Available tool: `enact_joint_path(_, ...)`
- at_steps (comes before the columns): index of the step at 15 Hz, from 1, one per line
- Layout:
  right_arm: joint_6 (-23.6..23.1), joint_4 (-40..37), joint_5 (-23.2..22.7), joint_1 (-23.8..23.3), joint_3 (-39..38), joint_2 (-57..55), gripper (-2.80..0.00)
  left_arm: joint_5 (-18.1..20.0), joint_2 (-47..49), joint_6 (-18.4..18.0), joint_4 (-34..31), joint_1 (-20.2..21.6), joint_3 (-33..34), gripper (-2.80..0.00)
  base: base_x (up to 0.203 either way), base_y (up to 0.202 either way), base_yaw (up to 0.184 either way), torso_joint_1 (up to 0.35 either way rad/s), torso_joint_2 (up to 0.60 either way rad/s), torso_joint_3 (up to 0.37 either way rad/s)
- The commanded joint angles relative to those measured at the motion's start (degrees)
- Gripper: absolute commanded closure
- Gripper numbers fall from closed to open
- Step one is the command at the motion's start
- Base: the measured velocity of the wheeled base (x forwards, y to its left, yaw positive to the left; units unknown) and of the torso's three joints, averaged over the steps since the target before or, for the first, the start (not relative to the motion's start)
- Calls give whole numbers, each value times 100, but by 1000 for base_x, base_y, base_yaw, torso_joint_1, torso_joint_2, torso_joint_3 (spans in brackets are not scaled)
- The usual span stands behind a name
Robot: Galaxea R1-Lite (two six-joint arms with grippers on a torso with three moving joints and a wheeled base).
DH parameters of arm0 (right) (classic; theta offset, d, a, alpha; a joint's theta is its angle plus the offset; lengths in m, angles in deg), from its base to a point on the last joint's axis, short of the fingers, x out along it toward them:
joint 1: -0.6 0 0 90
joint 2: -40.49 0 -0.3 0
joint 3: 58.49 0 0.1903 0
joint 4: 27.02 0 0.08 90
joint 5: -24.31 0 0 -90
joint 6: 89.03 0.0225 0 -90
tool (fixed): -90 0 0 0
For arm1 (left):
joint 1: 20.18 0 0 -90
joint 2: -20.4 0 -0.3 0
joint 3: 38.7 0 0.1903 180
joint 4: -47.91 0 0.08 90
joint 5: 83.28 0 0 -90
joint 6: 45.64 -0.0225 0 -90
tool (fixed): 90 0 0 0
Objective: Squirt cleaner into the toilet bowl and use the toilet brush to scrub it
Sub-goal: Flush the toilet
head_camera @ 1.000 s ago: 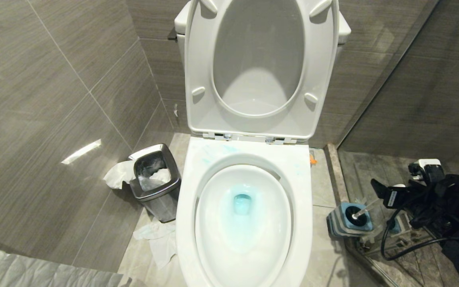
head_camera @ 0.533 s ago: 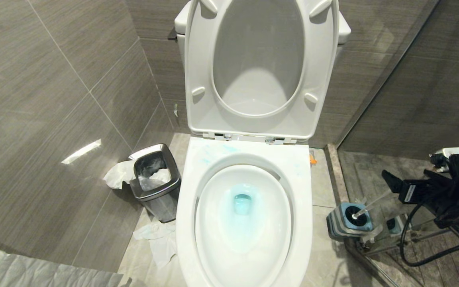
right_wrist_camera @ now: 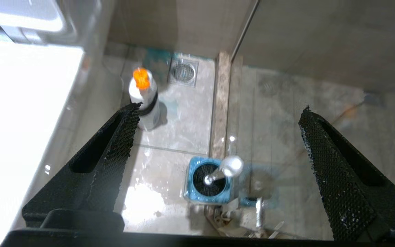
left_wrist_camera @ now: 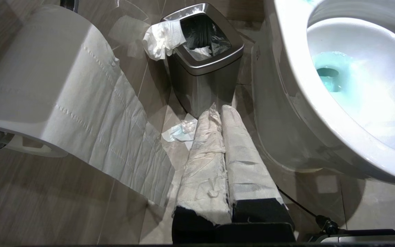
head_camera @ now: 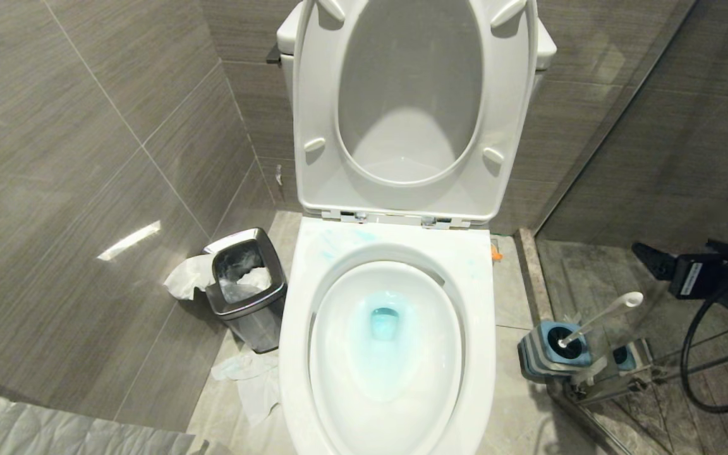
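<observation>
The white toilet bowl [head_camera: 478, 354] stands in the middle with seat and lid raised. Turquoise cleaner [head_camera: 384, 323] tints the water and streaks the rear rim. The toilet brush [head_camera: 598, 316] sits in its blue-topped holder [head_camera: 544, 354] on the floor to the right, its pale handle leaning right. My right gripper [right_wrist_camera: 220, 109] hangs open above the brush [right_wrist_camera: 231, 165], holding nothing; in the head view it [head_camera: 651, 260] is up and right of the knob. My left gripper [left_wrist_camera: 219, 110], fingers wrapped in white paper, is shut low beside the bowl [left_wrist_camera: 286, 68].
A steel waste bin [head_camera: 247, 287] with tissue stands left of the toilet, and crumpled paper [head_camera: 250, 379] lies on the floor. A toilet paper roll [left_wrist_camera: 46, 85] hangs near the left arm. A white bottle with orange cap [right_wrist_camera: 145, 99] and a floor drain [right_wrist_camera: 183, 71] are behind the brush.
My right arm has drawn back to the right and upward, away from the brush handle, which now shows in full. The brush, the bowl and the left arm have stayed put.
</observation>
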Motion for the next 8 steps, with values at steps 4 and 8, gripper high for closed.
enact_joint_path(4,-101,-1545,-67,8,535,1619,-280,0,0,1,-2,5,9,0,0,0,0,0,0,0)
enact_joint_path(8,-217,-2172,-339,8,658,2376,-280,0,0,1,-2,-4,9,0,0,0,0,0,0,0)
